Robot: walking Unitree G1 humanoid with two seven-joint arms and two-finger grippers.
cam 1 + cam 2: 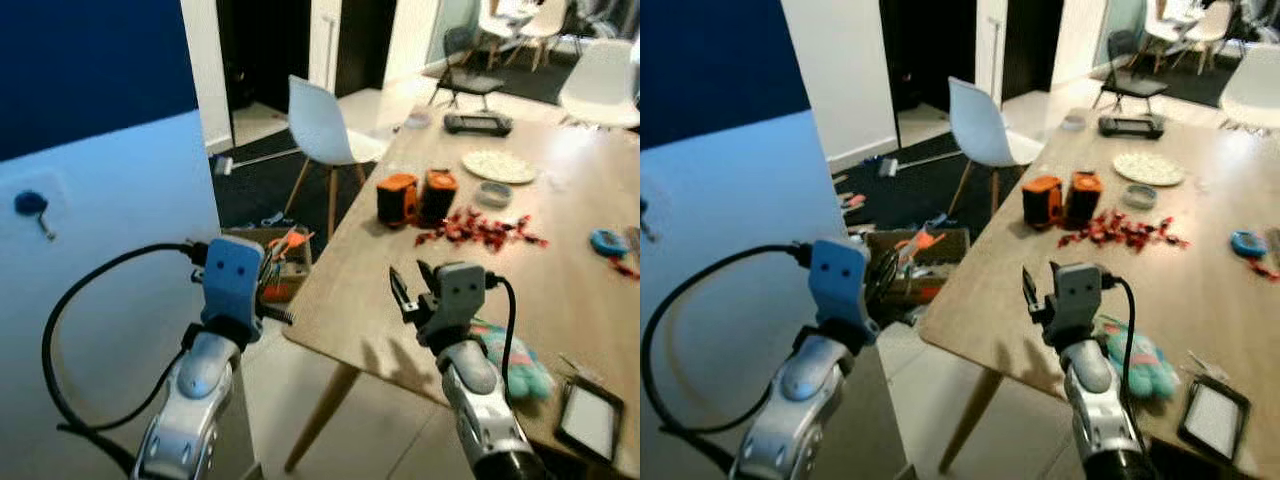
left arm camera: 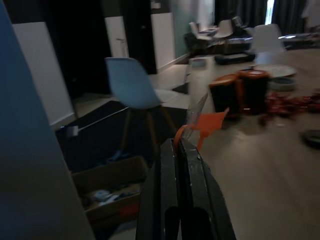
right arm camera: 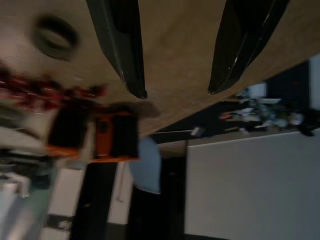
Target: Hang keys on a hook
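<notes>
Left jaws (image 2: 176, 150): pressed together, pinching an orange key tag (image 2: 204, 126) with a clear strip above it.
Keys: at the left fingertips, held over the gap between wall and desk (image 1: 400, 300).
Hook (image 1: 35, 210): a blue knob on the light wall, to the robot's left of the left jaws, so the left arm is nearer.
Right jaws (image 3: 175, 92): spread, holding nothing, over the desk edge.

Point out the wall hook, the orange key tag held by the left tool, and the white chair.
wall hook (image 1: 33, 206): left eye view, its blue knob.
orange key tag (image 2: 206, 125): left wrist view, tag's flat middle.
white chair (image 1: 318, 122): left eye view, backrest.
</notes>
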